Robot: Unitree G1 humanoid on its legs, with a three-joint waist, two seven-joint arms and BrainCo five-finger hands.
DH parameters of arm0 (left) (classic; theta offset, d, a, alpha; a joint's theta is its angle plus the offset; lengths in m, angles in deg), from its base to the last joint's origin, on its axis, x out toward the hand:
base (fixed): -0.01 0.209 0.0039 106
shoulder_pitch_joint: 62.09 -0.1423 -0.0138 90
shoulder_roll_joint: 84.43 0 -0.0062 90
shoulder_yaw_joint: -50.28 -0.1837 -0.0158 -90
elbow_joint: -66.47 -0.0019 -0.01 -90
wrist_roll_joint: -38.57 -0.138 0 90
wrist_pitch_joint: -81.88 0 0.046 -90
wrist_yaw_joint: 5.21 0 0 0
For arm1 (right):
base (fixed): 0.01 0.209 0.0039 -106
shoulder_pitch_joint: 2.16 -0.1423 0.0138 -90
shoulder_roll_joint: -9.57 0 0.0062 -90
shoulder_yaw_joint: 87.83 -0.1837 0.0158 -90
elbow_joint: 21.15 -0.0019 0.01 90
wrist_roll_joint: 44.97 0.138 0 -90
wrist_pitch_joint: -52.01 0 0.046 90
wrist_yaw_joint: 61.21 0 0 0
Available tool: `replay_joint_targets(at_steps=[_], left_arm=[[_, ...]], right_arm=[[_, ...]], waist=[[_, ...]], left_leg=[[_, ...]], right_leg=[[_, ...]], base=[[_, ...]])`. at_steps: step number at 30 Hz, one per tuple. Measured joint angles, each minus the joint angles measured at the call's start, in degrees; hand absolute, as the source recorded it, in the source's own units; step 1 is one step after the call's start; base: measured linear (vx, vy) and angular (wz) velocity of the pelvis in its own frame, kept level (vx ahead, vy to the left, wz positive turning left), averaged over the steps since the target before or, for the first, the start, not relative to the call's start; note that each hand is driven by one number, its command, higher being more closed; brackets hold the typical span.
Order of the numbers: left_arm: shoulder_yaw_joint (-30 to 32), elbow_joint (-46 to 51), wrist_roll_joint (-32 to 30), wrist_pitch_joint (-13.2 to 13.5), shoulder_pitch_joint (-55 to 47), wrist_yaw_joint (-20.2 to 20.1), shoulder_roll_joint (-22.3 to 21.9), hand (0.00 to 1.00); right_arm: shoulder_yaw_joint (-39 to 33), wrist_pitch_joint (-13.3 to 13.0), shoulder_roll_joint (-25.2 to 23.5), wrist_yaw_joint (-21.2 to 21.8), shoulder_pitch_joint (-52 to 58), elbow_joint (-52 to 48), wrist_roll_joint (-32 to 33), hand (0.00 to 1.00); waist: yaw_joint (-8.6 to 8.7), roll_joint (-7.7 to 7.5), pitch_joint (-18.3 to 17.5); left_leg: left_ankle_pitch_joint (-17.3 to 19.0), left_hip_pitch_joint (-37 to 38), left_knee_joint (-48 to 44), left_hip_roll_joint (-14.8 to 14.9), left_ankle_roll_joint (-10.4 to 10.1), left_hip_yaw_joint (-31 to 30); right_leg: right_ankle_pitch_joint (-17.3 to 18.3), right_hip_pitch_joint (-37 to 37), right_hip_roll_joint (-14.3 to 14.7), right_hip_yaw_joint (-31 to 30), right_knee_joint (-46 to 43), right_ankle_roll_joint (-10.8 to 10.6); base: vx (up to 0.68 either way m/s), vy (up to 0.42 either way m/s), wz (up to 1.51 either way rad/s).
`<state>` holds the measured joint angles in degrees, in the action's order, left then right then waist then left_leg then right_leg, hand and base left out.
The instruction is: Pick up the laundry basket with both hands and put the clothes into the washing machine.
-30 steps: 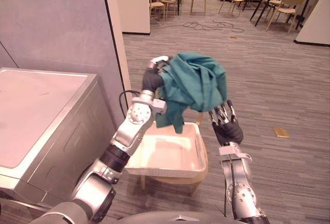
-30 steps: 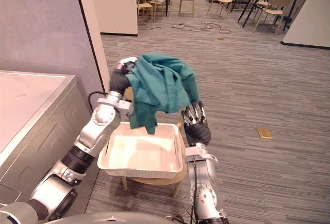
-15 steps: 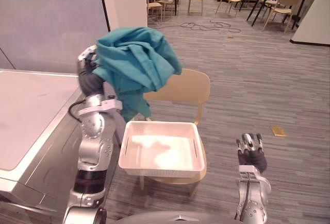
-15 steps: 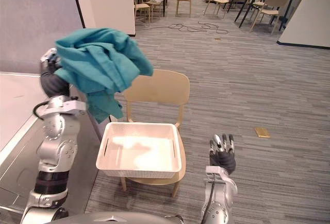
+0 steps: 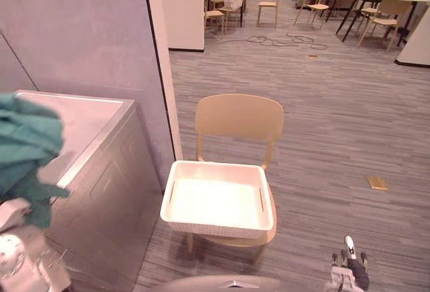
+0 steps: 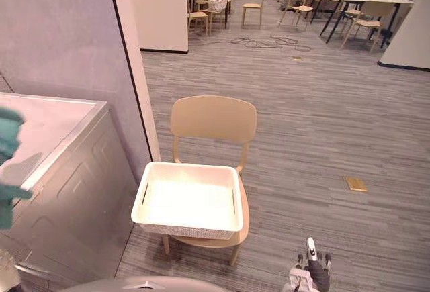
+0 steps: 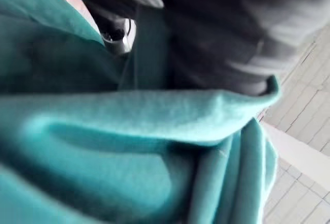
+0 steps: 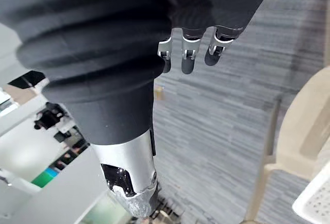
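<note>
Swinging teal crumpled cloth [image 5: 23,146] over grey metal washer [image 5: 91,127]
Left hand [image 7: 206,28] had its fingers buried in cloth, grip untellable; lowered right hand [image 8: 186,59] hung, fingers apart.

Laundry basket [image 5: 215,227]: one, at 6 o'clock.
Teal clothes [image 5: 24,146]: one bundle, at 9 o'clock.
Washing machine [image 5: 102,174]: one, at 8 o'clock.
Near chair [image 5: 238,117]: there was one.
Far chairs [image 5: 270,5]: several, too small to count, at 12 o'clock.

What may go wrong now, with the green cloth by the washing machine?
1. The teal cloth hangs over the top of the washing machine, where no opening shows; it may land there or slide off.
2. The cloth covers the left hand, so its hold cannot be checked; it might slip.
3. The right hand hangs low, probably too far to help.
</note>
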<state>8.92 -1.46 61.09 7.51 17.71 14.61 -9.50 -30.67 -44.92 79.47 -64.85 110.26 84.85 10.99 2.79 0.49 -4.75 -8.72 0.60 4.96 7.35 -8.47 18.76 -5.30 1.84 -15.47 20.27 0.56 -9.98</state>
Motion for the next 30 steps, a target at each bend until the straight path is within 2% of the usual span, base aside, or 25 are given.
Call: replay_joint_targets(at_steps=[3, 7, 10, 11, 14, 15, 16, 17, 18, 19, 21, 25, 27, 28, 30], left_arm=[[4.9, -5.1, 3.3, 0.9, -2.1, 0.9, -0.2, 1.0], [8.3, -11.6, 7.7, 1.7, -3.4, 1.8, -2.3, 1.0], [9.1, -20.4, 10.2, 2.1, -3.6, 1.9, -2.7, 1.0], [9.4, -25.2, 11.3, 2.1, -3.7, 1.8, -2.9, 1.0], [9.3, -36.3, 14.5, 2.1, -3.8, 0.9, -3.9, 1.0], [8.1, -43.2, 15.8, 1.3, -3.8, -0.1, -4.4, 1.0], [7.1, -48.3, 15.8, 0.4, -3.7, -0.8, -4.5, 1.0], [6.3, -51.3, 15.8, -0.3, -3.8, -1.4, -5.0, 1.0], [5.1, -57.9, 15.6, -2.0, -3.8, -2.4, -5.0, 1.0], [3.9, -62.9, 15.4, -3.4, -3.8, -4.1, -5.5, 1.0], [2.8, -67.9, 14.9, -4.3, -3.4, -5.7, -5.6, 1.0], [-0.8, -76.7, 14.0, -7.6, -3.2, -9.0, -5.6, 1.0], [-6.6, -78.9, 10.6, -9.5, -4.3, -10.9, -5.6, 1.0], [-7.6, -79.4, 10.0, -9.7, -4.3, -11.4, -5.6, 1.0], [-10.8, -80.9, 7.8, -10.2, -4.3, -12.5, -5.5, 1.0]], right_arm=[[-1.3, 1.2, -0.4, 0.9, 1.0, 4.0, -0.1, 0.0], [-1.8, 2.4, -0.6, 2.2, 1.5, 9.1, -0.4, 0.0], [-4.0, 3.8, -0.8, 2.4, 1.3, 17.5, -2.4, 0.0], [-4.8, 4.3, -0.5, 2.3, 1.3, 21.2, -2.4, 0.0], [-5.7, 5.2, -0.4, 2.4, -0.1, 30.1, -2.4, 0.0], [-6.2, 6.0, -0.4, 2.5, -0.8, 35.1, -2.4, 0.0], [-6.3, 6.1, -0.7, 2.6, -1.0, 37.4, -2.4, 0.0], [-6.4, 6.0, -0.3, 2.7, -1.4, 38.2, -2.5, 0.0], [-6.9, 5.9, 0.8, 2.7, -2.3, 39.8, -3.1, 0.0], [-7.9, 6.0, 0.5, 2.4, -3.1, 41.3, -4.7, 0.0], [-9.1, 5.9, 0.5, 2.2, -4.7, 43.3, -4.7, 0.0], [-10.1, 5.8, 0.9, 2.0, -8.0, 45.7, -5.1, 0.0], [-7.7, 5.6, 1.3, 2.1, -9.4, 45.7, -6.8, 0.0], [-6.9, 5.6, 1.1, 2.1, -9.8, 45.7, -6.8, 0.0], [-4.9, 5.5, 2.4, 2.3, -10.9, 45.5, -6.9, 0.0]], waist=[[-1.34, -0.19, -0.9], [-2.69, -0.42, -0.8], [-3.13, -1.69, -1.3], [-3.63, -0.74, -0.8], [-4.19, -1.73, -0.7], [-3.72, -3.26, -0.7], [-3.6, -5.59, -1.0], [-3.96, -5.37, -0.5], [-4.2, -4.07, 0.3], [-3.44, -3.57, 0.0], [-2.69, -3.92, 0.4], [-2.22, -4.27, 2.7], [-2.21, -3.6, 3.7], [-2.31, -4.38, 3.5], [-2.16, -2.51, 5.1]], left_leg=[[0.0, -0.4, 0.0, 0.1, 0.0, -0.4], [0.0, -1.1, 0.0, 0.1, 0.0, -0.4], [-0.1, -1.7, 0.0, 0.1, -0.2, 1.1], [-0.3, -1.9, 0.0, 0.1, -0.3, 1.6], [-0.2, -2.4, 0.0, -0.5, -0.4, 1.5], [2.4, -2.7, 0.0, -1.4, -2.8, 1.9], [2.7, -2.5, -3.0, -2.8, 0.8, 1.5], [3.2, -2.9, -7.1, -2.9, 2.7, 1.3], [6.5, -2.1, -7.3, -2.5, 1.9, 0.4], [5.7, -0.3, -3.5, -2.9, 0.6, 0.3], [4.9, 0.8, -0.3, -3.3, -0.3, 0.2], [4.9, 2.3, 0.0, -3.8, -0.4, 0.1], [5.2, 2.4, -0.1, -4.1, -0.9, 0.5], [4.5, 2.5, -0.5, -4.3, 0.2, 0.7], [4.6, 2.5, -0.1, -4.0, 0.0, 1.6]], right_leg=[[0.2, 0.3, 0.0, 1.0, -0.1, 0.0], [0.3, 0.5, -0.2, 2.4, -0.1, 0.1], [0.3, 0.4, -1.2, 4.1, 0.5, 0.1], [0.3, 0.5, -1.0, 4.1, 0.5, 0.1], [0.3, 0.7, -1.4, 4.2, 0.7, 0.2], [0.7, 0.7, -2.6, 4.7, 1.6, 0.8], [0.4, 0.8, -4.5, 5.2, 2.4, 1.3], [0.4, 0.9, -4.7, 5.1, 2.5, 1.4], [0.4, 1.8, -3.8, 5.1, 3.4, 1.7], [1.9, 2.5, -3.4, 5.3, 3.8, 4.0], [3.5, 2.1, -3.2, 5.1, 2.8, 5.1], [4.6, 2.1, -3.3, 3.8, 1.4, 3.9], [4.7, 1.5, -3.4, 2.7, 2.1, 3.7], [4.6, 1.2, -3.9, 1.6, 2.5, 3.5], [4.4, 1.0, -3.0, 0.4, 3.4, 3.0]], base=[[0.0, 0.003, 0.16], [-0.05, 0.011, 0.1], [-0.02, 0.027, 0.26], [0.0, 0.0, 0.0], [-0.05, 0.052, 0.06], [-0.03, 0.086, 0.13], [0.0, 0.075, 0.01], [0.11, 0.01, -0.22], [0.06, 0.015, -0.19], [0.05, 0.022, -0.09], [-0.02, 0.036, 0.1], [-0.04, 0.015, -0.01], [0.0, 0.006, -0.07], [0.04, 0.021, -0.2], [-0.01, -0.003, -0.43]])
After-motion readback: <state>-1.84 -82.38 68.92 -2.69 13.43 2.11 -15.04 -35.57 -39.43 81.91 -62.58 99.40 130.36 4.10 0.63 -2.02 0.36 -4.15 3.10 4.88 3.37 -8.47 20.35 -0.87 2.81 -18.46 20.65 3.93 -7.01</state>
